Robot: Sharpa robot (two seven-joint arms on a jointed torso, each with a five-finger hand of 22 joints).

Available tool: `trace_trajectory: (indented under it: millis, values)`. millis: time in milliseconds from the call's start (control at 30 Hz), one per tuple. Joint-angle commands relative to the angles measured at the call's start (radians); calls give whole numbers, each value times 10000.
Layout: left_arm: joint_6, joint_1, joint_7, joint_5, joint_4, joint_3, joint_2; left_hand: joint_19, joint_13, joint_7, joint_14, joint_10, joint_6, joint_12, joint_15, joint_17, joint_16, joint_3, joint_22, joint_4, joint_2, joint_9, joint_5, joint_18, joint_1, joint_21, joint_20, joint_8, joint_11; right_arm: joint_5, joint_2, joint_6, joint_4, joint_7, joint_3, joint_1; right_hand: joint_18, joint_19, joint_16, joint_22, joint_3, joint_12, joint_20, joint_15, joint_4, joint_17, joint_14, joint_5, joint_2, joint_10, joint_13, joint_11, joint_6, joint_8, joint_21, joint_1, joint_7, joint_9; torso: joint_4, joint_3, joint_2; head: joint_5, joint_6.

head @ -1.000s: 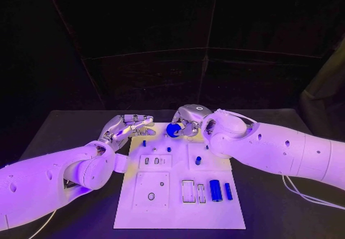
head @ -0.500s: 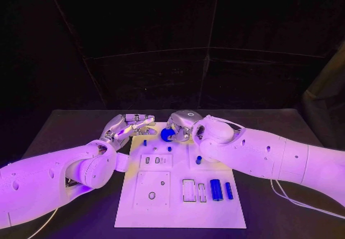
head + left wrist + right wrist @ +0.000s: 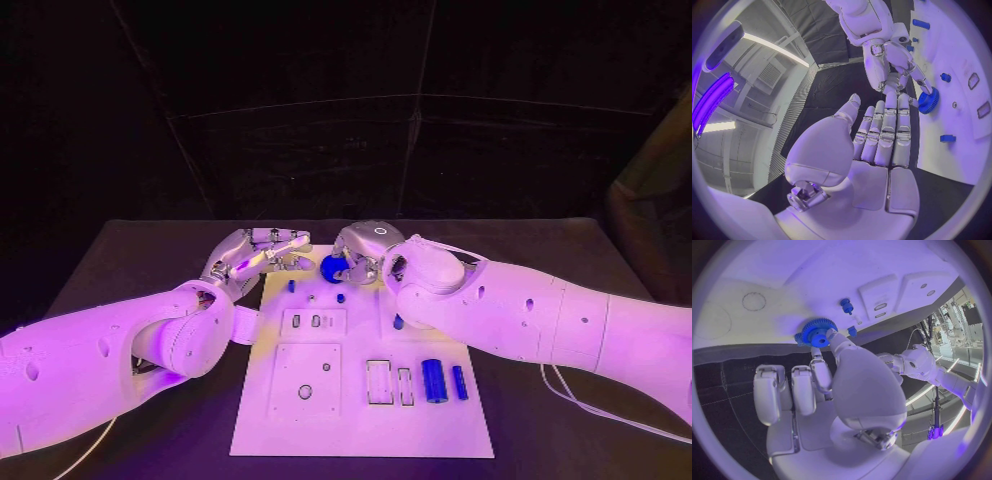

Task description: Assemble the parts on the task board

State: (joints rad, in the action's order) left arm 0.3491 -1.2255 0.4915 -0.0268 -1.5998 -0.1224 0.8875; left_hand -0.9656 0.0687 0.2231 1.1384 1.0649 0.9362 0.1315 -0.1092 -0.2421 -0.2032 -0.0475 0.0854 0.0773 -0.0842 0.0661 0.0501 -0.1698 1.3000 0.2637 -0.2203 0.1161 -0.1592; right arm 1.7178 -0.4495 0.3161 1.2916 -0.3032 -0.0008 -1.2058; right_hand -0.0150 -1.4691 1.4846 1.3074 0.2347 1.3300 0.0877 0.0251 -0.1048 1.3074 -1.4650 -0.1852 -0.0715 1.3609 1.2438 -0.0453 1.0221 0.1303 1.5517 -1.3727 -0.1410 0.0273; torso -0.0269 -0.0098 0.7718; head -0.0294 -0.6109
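Blue gear pinched in right hand fingertips, at far edge of white task board, near its left corner. Wrist view: thumb and a finger close on gear, other fingers curled beside. Left hand just beside board's far-left corner, holding nothing, fingers straight, pressed side by side, thumb apart. Two blue cylinders lie near board's right edge, small blue pegs stand mid-board.
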Motion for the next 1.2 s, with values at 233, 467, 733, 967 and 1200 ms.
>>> trace_trajectory:
  millis: [233,467,733,967,1200]
  values:
    - [-59,-12,38,-12,-21,8,9,-13,-12,15,-80,-44,-77,-55,-20,-9,66,-61,-8,-5,-80,-16,24,-131,-20,-58,-22,-61,-44,187,13,-560,-56,-214,8,-27,36,-665,3,2157,-731,-376,203,-230,-396,744,-670,670,-573,-304,-353,-277,-730,-632,10,941,-179,375,8,-1,1,11,-17]
    - [-56,-12,15,-12,0,8,3,-13,-12,15,-80,-44,-77,-55,-20,-9,66,-61,-8,-5,-80,-16,24,-131,-20,-58,-22,-61,-44,-164,-17,-904,-81,-277,8,-28,40,-681,45,2182,-1808,-335,302,-311,-1672,844,-686,-591,-230,-320,-266,-355,-848,-605,17,2139,-242,434,7,0,3,11,-28]
    - [-62,-12,3,-12,10,8,-18,-12,-12,18,-82,-48,-79,-62,-23,-13,77,-70,-14,-1,-79,-15,24,-131,-30,-68,-25,-65,-47,-444,4,-1067,-184,-344,8,-29,47,-701,74,2211,-2321,-278,313,-326,-1836,910,-697,-1080,196,-290,-165,-368,-846,-623,27,2554,-251,429,-4,1,-3,-2,-20]
    - [-67,-12,-2,-12,7,8,-21,-12,-12,18,-82,-48,-79,-62,-23,-13,77,-70,-14,-1,-79,-15,24,-131,-30,-68,-25,-65,-47,-506,-103,-608,-133,-323,8,-29,59,-740,104,2264,-2517,-223,315,-326,-1785,975,-711,-1403,316,-243,-76,-362,-814,-608,47,2319,-241,434,4,0,1,-13,-1]
    - [-74,-12,3,-12,6,8,17,-12,-12,18,-82,-48,-79,-62,-23,-13,77,-70,-14,-1,-79,-15,24,-131,-30,-68,-25,-65,-47,-1186,-1288,1239,908,1008,4,-27,68,-770,120,2305,-2658,4,281,-288,-1483,1012,-717,-1935,451,-24,238,-319,-730,-609,63,1486,-207,431,32,7,-25,15,72]
